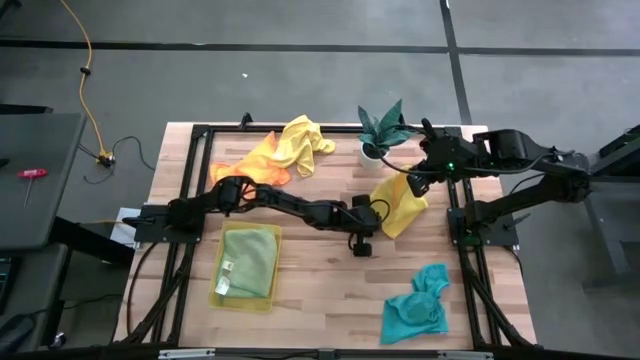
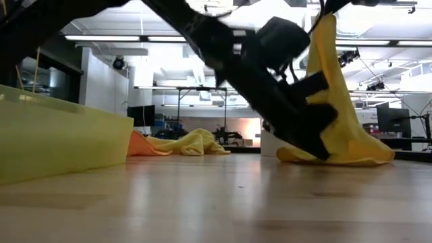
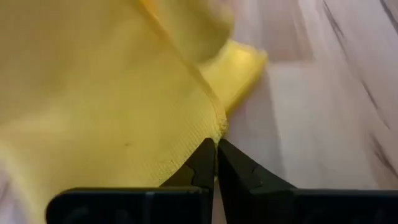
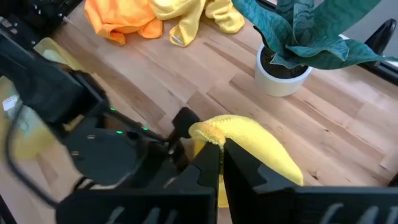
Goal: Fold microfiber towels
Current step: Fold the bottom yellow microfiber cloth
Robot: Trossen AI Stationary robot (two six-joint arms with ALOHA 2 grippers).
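The right gripper (image 4: 221, 155) is clamped on the top of a yellow towel (image 1: 400, 203), holding it draped above the worktop (image 1: 320, 270) right of centre, near the potted plant (image 1: 382, 128). The left gripper (image 3: 216, 155), pinched shut at the towel's lower hem, looks mid-grasp. Next, probably spread the cloth flat for folding.

Grey floor (image 1: 300, 80), yellow cable (image 1: 88, 70); ceiling strip lights (image 2: 111, 38).

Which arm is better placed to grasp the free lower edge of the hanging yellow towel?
Left: the left pincer is shut beside the yellow towel edge; the right pincer already holds it up.
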